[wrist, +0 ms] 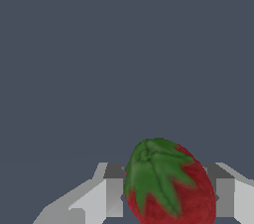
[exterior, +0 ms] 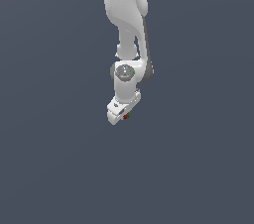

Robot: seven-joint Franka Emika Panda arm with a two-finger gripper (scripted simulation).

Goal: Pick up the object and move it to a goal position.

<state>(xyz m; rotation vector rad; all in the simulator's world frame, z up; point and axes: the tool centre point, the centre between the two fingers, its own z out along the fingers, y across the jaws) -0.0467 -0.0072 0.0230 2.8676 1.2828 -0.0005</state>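
The object is a tiny red strawberry with a green leafy cap. In the wrist view the strawberry (wrist: 171,186) fills the space between my two grey fingers (wrist: 114,196), which press on it from both sides. In the exterior view only a speck of red and green (exterior: 126,116) shows at the tip of my white gripper (exterior: 122,114). The gripper hangs below the white arm, tilted, and looks raised off the grey surface. No goal marker shows in either view.
A plain dark grey surface (exterior: 198,168) surrounds the arm on all sides in the exterior view. The wrist view shows only the same grey ground beyond the strawberry.
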